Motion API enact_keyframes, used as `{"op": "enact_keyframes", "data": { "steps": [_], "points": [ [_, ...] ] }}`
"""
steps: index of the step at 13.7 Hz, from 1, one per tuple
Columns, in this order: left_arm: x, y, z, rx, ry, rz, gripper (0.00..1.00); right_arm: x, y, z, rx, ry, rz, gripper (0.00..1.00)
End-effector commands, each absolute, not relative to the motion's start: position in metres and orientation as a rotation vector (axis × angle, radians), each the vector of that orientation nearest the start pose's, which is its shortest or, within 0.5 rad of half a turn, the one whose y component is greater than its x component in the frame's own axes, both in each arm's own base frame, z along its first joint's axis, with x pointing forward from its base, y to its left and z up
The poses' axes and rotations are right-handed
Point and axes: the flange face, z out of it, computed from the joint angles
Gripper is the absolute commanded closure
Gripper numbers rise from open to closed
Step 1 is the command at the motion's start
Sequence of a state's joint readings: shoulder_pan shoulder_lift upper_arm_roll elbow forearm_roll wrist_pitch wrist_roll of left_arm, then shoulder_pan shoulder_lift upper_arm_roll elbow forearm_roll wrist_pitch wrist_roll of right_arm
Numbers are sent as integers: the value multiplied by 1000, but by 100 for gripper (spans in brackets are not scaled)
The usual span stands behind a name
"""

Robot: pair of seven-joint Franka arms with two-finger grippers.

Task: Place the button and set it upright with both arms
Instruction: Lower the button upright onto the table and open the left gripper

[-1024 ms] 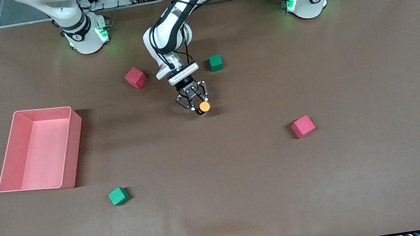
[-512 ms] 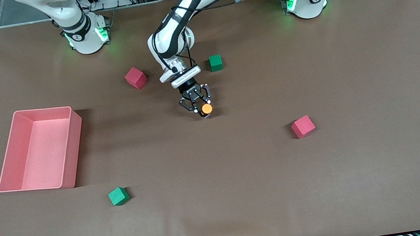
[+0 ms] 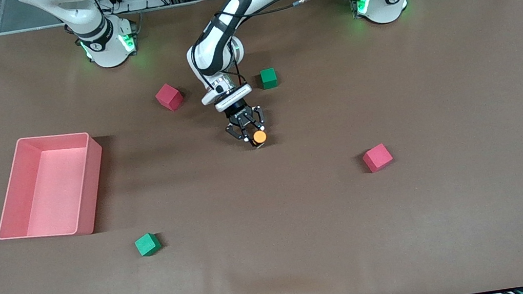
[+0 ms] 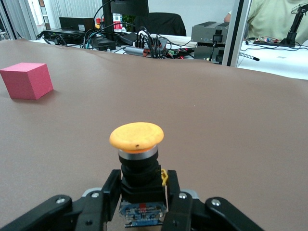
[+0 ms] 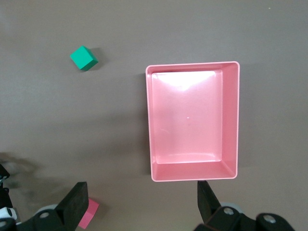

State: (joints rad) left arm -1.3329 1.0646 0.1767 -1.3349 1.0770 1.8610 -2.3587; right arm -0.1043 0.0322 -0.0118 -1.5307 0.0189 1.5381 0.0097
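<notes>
Front view shows the left arm reaching in from its base to the middle of the brown table [image 3: 307, 244], its left claw [image 3: 250, 133] low over the cloth and clamped on the button [image 3: 259, 137]. The left wrist view gives the grip plainly: the black fingers [image 4: 108, 192] press on either side of the button's short black body, and the round orange cap stands on top, so the button [image 4: 137, 159] is upright between them, at or just above the table; contact with the cloth cannot be made out.

A green cube [image 3: 269, 78] and a red cube [image 3: 169, 97] lie on either side of the arm's wrist, both farther from the front camera than the button. Another red cube [image 3: 377, 157] sits nearer the camera, toward the left arm's end of the table. A second green cube [image 3: 147, 244] lies nearer still, close to the pink bin [image 3: 87, 194], which rests toward the right arm's end.

The right arm waits, its right claw [image 5: 139, 202] high over the pink bin [image 5: 231, 120], fingers spread wide and holding nothing.
</notes>
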Motion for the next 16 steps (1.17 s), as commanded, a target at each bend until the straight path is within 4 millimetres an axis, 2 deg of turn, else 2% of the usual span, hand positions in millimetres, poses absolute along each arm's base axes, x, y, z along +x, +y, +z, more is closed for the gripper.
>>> {"op": "enact_keyframes", "data": {
  "steps": [1, 4, 6, 8, 10, 12, 13, 15, 16],
  "points": [
    [321, -622, 92, -2320, -586, -1642, 93, 557, -69, 625, -3105, 221, 17, 0],
    [320, -622, 90, -2320, -583, -1639, 86, 558, -68, 626, -3102, 220, 26, 0],
    [320, -623, 90, -2322, -578, -1640, 66, 558, -65, 628, -3105, 206, 24, 0],
    [320, -623, 90, -2324, -578, -1639, 51, 556, -57, 625, -3104, 184, 71, 0],
    [319, -622, 89, -2324, -576, -1637, 49, 560, -38, 613, -3107, 149, 125, 0],
    [319, -622, 89, -2324, -575, -1635, 42, 557, -29, 611, -3117, 123, 174, 0],
    [319, -623, 89, -2325, -568, -1634, 23, 557, -30, 612, -3116, 125, 162, 0],
    [319, -624, 91, -2329, -568, -1634, 11, 557, -33, 617, -3119, 121, 155, 0],
    [318, -626, 95, -2336, -581, -1635, 0, 556, -38, 626, -3120, 132, 134, 0]
  ]
}}
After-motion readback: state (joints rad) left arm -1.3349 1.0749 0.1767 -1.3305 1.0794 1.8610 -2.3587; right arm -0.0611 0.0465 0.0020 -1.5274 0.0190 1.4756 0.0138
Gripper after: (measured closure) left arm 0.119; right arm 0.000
